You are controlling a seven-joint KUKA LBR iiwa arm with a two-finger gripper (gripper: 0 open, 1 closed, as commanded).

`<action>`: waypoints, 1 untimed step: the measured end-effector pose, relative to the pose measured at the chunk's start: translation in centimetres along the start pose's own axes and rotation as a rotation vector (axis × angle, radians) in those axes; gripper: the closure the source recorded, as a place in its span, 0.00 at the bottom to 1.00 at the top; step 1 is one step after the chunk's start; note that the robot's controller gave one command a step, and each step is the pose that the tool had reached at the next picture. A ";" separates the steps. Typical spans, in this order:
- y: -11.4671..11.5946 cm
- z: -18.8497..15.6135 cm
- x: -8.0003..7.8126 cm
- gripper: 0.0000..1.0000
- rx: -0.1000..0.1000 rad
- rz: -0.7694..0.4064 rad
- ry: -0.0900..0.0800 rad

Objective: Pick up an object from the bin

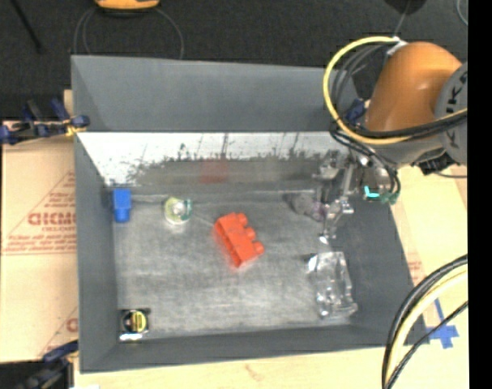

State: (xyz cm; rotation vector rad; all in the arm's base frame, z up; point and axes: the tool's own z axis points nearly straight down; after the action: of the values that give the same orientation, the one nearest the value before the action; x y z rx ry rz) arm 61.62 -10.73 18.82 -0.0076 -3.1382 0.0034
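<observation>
My gripper (pixel 333 217) hangs over the right part of the bin, its metal fingers pointing down with nothing seen between them. Just below it on the bin floor lies a clear plastic piece (pixel 331 284), crumpled and see-through. A red toy brick (pixel 238 238) lies in the middle of the bin, to the left of the gripper.
A small clear round cup (pixel 177 211) and a blue block (pixel 121 204) lie at the left back of the bin. A yellow and black tape measure (pixel 134 322) sits in the front left corner. The arm with its orange cover enters from the upper right.
</observation>
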 end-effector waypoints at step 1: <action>3.8 11.0 -2.4 0.00 0.000 -0.174 -0.005</action>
State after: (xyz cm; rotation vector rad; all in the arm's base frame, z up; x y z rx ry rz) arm 64.03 -7.01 7.77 0.2652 -3.1316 0.0025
